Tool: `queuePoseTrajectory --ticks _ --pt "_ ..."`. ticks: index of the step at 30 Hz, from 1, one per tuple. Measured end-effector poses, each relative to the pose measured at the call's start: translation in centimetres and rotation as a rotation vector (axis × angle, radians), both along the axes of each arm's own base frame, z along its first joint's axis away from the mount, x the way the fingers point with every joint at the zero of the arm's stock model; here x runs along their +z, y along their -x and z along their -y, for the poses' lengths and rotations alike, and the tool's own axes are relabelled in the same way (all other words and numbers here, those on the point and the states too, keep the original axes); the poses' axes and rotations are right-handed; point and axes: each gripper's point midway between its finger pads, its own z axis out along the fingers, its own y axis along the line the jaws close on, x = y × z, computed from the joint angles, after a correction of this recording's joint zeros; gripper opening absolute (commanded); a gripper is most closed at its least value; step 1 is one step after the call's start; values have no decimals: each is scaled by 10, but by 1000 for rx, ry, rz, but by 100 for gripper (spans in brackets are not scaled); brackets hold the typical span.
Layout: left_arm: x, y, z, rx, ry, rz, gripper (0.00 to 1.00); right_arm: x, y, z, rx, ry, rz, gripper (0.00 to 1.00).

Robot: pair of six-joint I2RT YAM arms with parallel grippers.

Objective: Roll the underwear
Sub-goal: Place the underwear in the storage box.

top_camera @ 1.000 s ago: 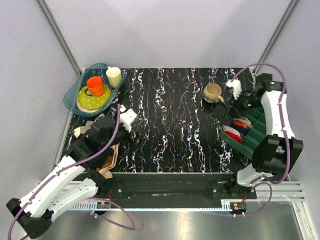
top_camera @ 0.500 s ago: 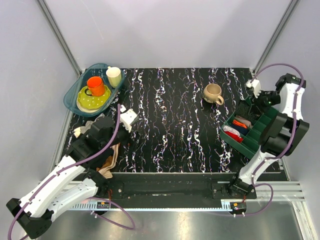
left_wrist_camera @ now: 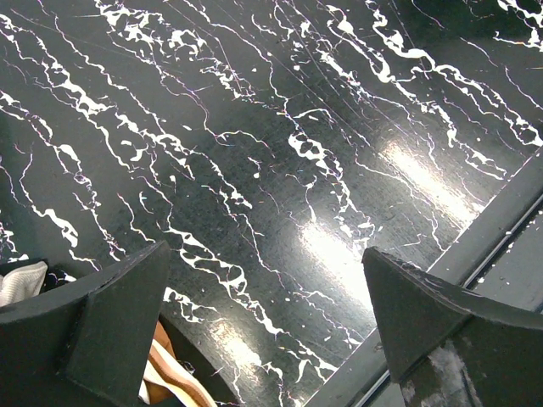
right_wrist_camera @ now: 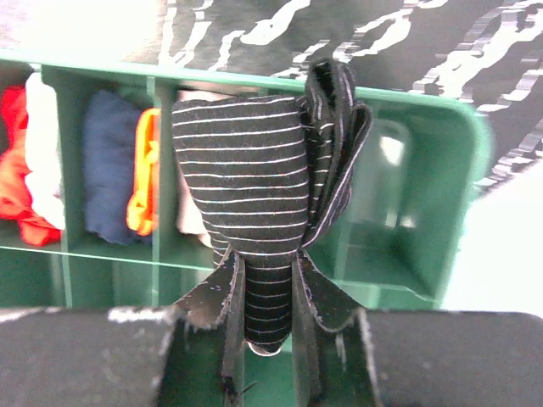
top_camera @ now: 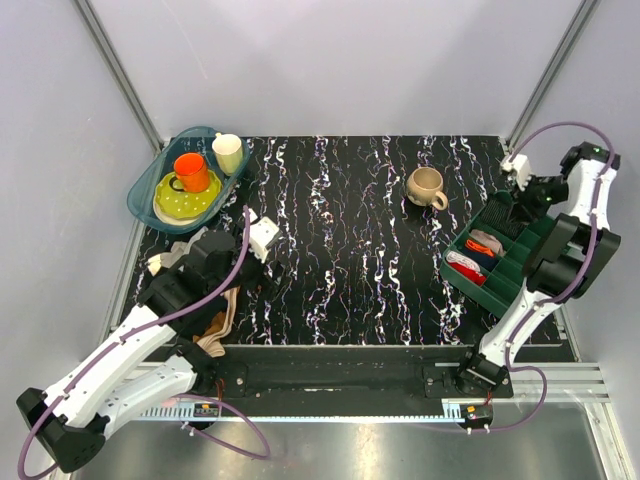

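Green tray [right_wrist_camera: 399, 91] w/ rolled cloths [right_wrist_camera: 106, 161]; right pincer [right_wrist_camera: 267, 288] grips underwear [right_wrist_camera: 246, 161] over it, left pincer [left_wrist_camera: 265, 254] wide.

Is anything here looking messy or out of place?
Only the underwear, pinched in the right gripper over the green tray: its folded layers splay loose on one side instead of forming a tight roll. Nothing looks spilled or damaged.
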Motion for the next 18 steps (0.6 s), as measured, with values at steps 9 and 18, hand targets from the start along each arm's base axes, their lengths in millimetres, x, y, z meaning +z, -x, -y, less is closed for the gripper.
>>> queuePoseTrajectory --ticks 9,18 --pt "-1 0 0 2 -3 -2 99 29 -37 37 -38 81 123 10" --pt "-2 -1 0 1 -5 -5 99 -35 -18 32 -37 22 -49 11"
